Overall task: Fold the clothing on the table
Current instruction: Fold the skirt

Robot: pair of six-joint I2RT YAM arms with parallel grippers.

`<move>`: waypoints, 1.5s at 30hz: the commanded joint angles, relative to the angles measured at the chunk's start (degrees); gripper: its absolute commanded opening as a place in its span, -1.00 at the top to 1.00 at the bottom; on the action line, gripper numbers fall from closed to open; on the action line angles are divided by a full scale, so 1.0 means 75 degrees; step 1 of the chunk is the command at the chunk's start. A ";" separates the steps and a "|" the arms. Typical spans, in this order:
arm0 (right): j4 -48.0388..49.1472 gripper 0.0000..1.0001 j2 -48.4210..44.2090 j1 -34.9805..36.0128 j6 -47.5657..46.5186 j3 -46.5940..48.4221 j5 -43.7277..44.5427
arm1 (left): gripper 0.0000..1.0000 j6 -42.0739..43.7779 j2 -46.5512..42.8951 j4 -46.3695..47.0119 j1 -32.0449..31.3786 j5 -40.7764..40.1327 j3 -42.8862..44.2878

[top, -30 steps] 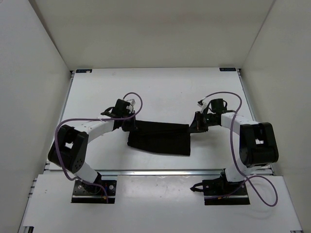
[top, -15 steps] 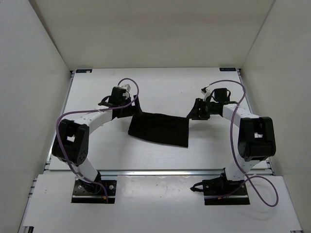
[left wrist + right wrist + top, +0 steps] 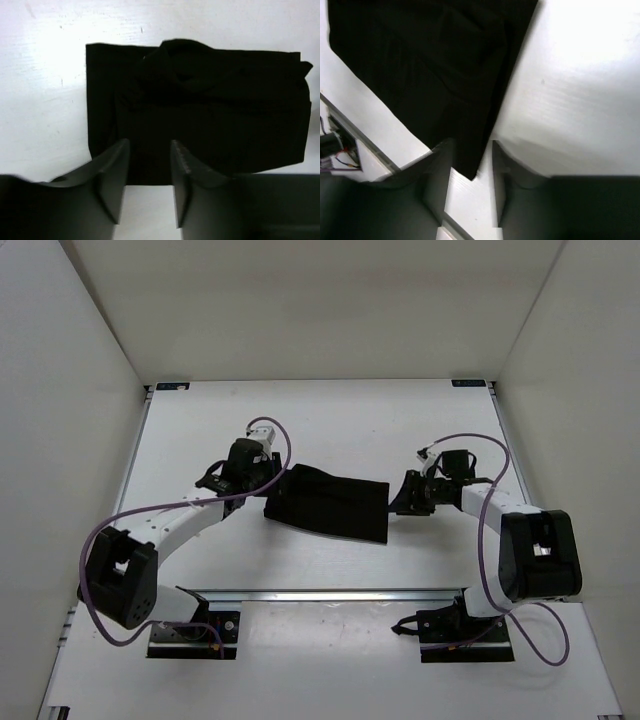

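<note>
1. Nearest, at the bottom of the top view, the left arm's elbow had swung down into the lower left of the frame, its forearm reaching up and right. The right arm stood folded at the lower right, forearm reaching left
2. The left gripper [image 3: 149,150] sat at the garment's left end, mid-frame in the top view. Its jaws, clamped a second before, stood partly apart with nothing between them, and bare table showed in the gap
3. The right gripper [image 3: 472,150] sat at the garment's right end, its jaws likewise parted after a grip. A corner of cloth lay under the gap but did not look pinched
4. The clothing [image 3: 330,505] lay released on the table [image 3: 350,420] at the centre of the top view. It was a compact black rectangle, shifted slightly up-frame from a second ago
5. A fold had apparently just been laid down and let go. The top layer looked rumpled in the left wrist view, so smoothing or another fold probably remained
</note>
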 commanded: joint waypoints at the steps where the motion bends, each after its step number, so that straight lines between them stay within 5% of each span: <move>1: 0.0340 0.25 -0.0375 0.0171 0.0304 -0.0214 0.0197 | 0.08 -0.0073 -0.0338 0.0451 -0.0032 -0.0174 -0.0394; 5: 0.0469 -0.01 -0.0504 0.0429 0.0409 -0.0378 0.0478 | 0.25 0.0115 0.0094 0.0591 0.0027 -0.0044 -0.0360; 13: 0.0762 0.35 -0.0270 0.0663 0.0749 -0.0344 0.0431 | 0.52 -0.0190 0.1546 0.1611 0.0226 0.0869 0.0786; 24: 0.0446 0.34 -0.0024 0.0687 0.0796 0.0102 0.0713 | 0.53 -0.0003 0.3200 0.0674 0.0109 0.0307 0.2230; 29: 0.0375 0.26 -0.0129 0.0605 0.0831 0.0067 0.0783 | 0.41 0.0173 0.3026 0.0638 0.0599 0.0294 0.2335; 33: 0.0164 0.01 -0.0316 0.0721 0.0855 0.0009 0.1029 | 0.04 0.0465 0.2687 -0.0004 0.0952 0.1020 0.2698; 36: 0.0293 -0.49 -0.0422 0.0640 0.0913 -0.0261 0.1087 | -0.09 0.1038 0.2207 -0.0720 0.0696 0.1068 0.2817; 45: 0.0446 -0.38 -0.0001 0.0826 0.0925 -0.0250 0.1240 | -0.44 0.1205 0.1233 -0.1318 0.0085 0.0401 0.1189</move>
